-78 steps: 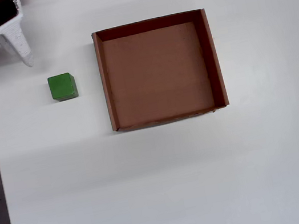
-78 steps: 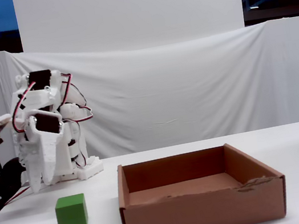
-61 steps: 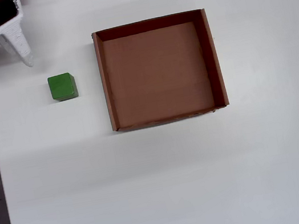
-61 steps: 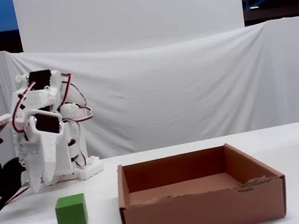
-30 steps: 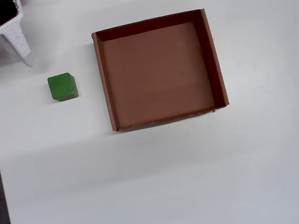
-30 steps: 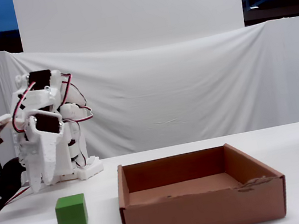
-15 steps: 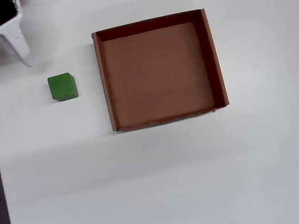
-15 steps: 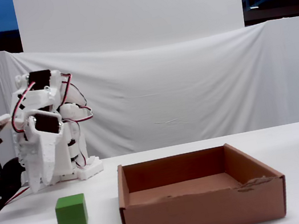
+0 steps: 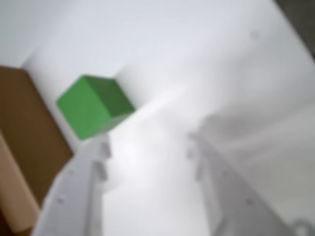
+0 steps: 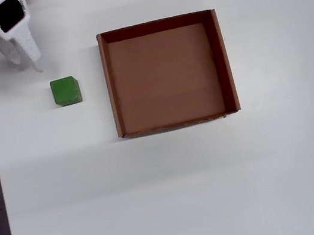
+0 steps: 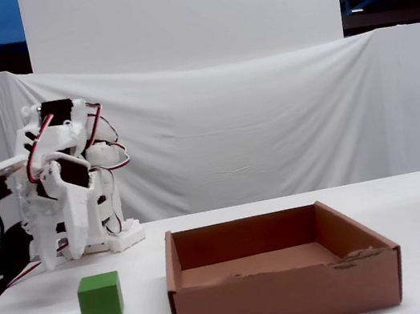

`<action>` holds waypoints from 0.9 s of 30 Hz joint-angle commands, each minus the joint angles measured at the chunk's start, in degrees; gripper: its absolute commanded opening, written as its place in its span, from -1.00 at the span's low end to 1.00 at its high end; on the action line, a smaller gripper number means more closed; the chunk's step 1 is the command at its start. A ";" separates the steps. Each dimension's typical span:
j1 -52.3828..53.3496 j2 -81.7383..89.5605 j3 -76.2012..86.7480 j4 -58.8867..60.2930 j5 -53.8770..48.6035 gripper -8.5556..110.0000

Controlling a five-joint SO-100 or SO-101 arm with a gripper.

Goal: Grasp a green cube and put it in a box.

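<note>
Cube (image 10: 66, 91) beside box (image 10: 110, 89), untouched.

A makeshift robotics test corner, staged like a small lab: a white sheet (image 11: 253, 125) is hanging as a backdrop behind the bare white desk (image 10: 176, 193), and a white 3D-printed arm (image 11: 69, 190) with exposed red wiring is standing at the desk's far edge.

The wrist view is blurred all over: the green cube (image 9: 93, 105) has soft edges, and the box (image 9: 22, 147) is cut by the left and bottom edges. In the overhead view the arm is cut at the upper left corner, above the claw (image 10: 27, 63)
</note>
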 commanded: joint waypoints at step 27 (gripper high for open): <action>-8.96 -43.42 -25.84 -7.73 -19.34 -0.51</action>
